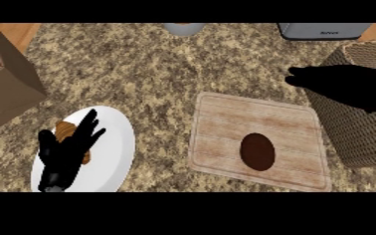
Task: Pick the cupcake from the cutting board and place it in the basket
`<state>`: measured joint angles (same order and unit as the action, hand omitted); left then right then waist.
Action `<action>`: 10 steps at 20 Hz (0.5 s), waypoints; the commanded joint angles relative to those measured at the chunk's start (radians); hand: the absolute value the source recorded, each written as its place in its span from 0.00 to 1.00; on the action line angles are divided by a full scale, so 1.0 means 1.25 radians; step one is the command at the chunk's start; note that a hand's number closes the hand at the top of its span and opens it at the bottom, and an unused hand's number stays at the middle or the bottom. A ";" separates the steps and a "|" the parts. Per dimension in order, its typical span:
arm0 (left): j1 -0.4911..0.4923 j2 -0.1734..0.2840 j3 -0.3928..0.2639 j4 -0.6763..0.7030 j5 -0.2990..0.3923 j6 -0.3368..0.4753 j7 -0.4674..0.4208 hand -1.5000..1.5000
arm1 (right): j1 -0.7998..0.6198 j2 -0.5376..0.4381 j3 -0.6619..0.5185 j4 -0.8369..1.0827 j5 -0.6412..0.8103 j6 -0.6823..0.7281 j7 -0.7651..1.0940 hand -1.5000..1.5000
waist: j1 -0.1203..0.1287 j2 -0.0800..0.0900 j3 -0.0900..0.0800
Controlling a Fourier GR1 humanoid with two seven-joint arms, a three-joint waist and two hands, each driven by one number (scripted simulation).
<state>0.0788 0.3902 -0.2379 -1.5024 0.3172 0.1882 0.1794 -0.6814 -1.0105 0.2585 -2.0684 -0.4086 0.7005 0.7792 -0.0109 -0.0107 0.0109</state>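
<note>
The black left hand [67, 149] shows at the view's lower left, fingers straight and spread, pointing up and slightly right, thumb out to the left. The black right hand [339, 85] enters from the right edge, pointing left; its fingers are indistinct.

A dark brown oval cupcake [257, 151] is sitting on the pale wooden cutting board [220, 124] at lower right of centre. A brown woven wicker basket [356, 129] is standing just beside the board at the right edge, the black right hand [334, 83] hanging over its upper left corner. At lower left, the black left hand [70, 149] is lying over a round white plate [114, 149] bearing a brown pastry [67, 128].
</note>
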 commanded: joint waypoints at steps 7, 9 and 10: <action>0.054 0.010 0.007 0.050 -0.011 0.001 0.048 0.50 | 0.123 0.124 0.085 -0.052 0.206 -0.043 -0.008 0.00 | 0.013 0.010 -0.008; 0.023 -0.009 -0.006 0.072 -0.034 0.010 0.040 0.50 | 0.110 0.151 0.108 -0.022 0.266 -0.041 -0.009 0.00 | 0.015 0.012 -0.009; 0.024 -0.027 -0.010 0.107 -0.040 0.007 0.006 0.50 | 0.130 0.153 0.130 -0.021 0.296 -0.033 -0.027 0.00 | 0.013 0.013 -0.009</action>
<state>0.0687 0.3759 -0.2365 -1.4985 0.2942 0.1860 0.1852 -0.5521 -0.8561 0.3668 -2.1098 -0.1476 0.6503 0.7667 0.0011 -0.0073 0.0126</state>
